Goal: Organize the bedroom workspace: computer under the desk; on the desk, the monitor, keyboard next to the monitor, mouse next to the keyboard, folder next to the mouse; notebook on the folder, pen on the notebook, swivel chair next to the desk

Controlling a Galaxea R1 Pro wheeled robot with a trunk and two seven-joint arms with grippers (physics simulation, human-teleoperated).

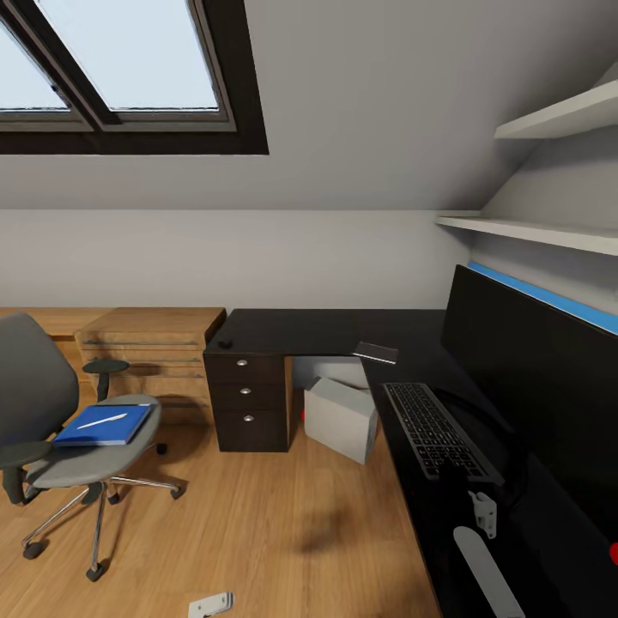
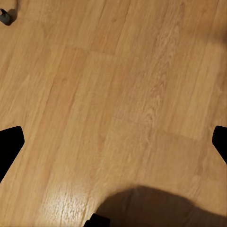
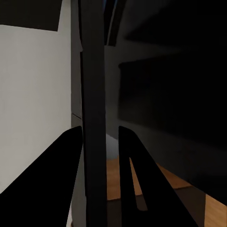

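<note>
- right gripper (image 3: 98,137): monitor (image 1: 536,386) edge is seen between its fingers; actual clamping cannot be told.
- left gripper (image 2: 113,142): spread wide, empty, above floor (image 2: 118,94).
- folder (image 1: 105,424): lying on swivel chair (image 1: 94,451) seat, leftward; left arm judged nearer.

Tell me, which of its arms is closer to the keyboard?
The right. The right fingers sit just past the keyboard's near end, above the desk; the left fingers hang over the wooden floor, well away.
</note>
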